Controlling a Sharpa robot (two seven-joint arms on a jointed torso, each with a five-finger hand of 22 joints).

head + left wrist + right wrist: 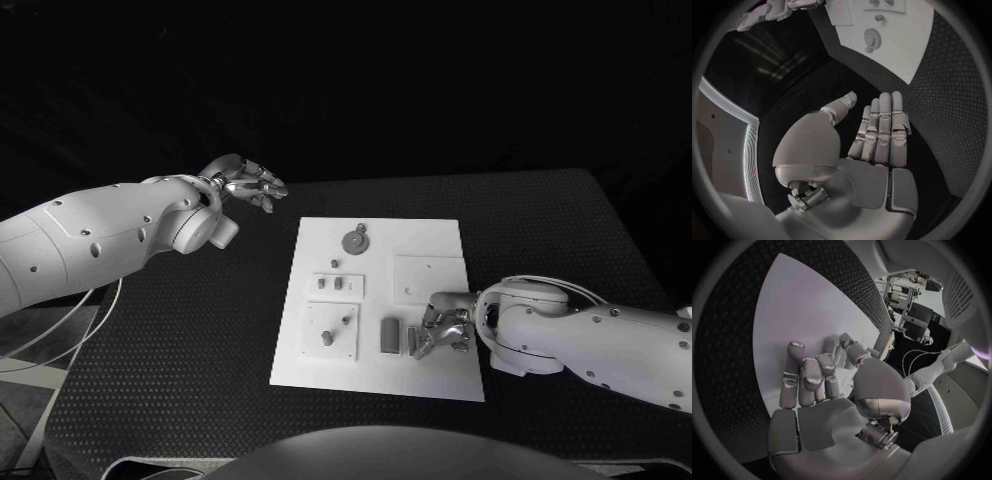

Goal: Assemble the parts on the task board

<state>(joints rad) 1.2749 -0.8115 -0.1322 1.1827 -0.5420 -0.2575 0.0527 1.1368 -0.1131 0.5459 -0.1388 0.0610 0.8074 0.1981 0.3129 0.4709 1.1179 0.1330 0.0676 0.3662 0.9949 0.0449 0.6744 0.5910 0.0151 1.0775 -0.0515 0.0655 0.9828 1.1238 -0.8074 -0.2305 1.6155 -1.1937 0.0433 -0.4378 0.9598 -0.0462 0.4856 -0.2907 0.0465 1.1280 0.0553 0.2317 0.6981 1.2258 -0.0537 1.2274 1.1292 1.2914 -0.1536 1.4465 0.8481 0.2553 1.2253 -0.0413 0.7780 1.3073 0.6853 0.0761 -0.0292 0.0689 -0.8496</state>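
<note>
The white task board (433, 238) lies in the middle of the black table. At its far end sits a round grey part (353, 240), with small parts standing in the plates nearer me (338, 285). An upright grey bar (389, 336) lies near the front edge. My right hand (444, 332) rests on the board's near right corner with bent fingers, beside a slim grey part (417, 343); whether it grips that part is hidden. In the right wrist view its fingertips (795, 347) touch the board (798, 305). My left hand (248, 183) hovers off the board's far left corner, fingers straight and nothing in it (873, 135).
The textured black mat (173, 330) runs wide on both sides of the board. A pale cable (58, 335) loops past the table's left edge. The left wrist view shows the board (904, 45) and round part (871, 37) well beyond the fingertips.
</note>
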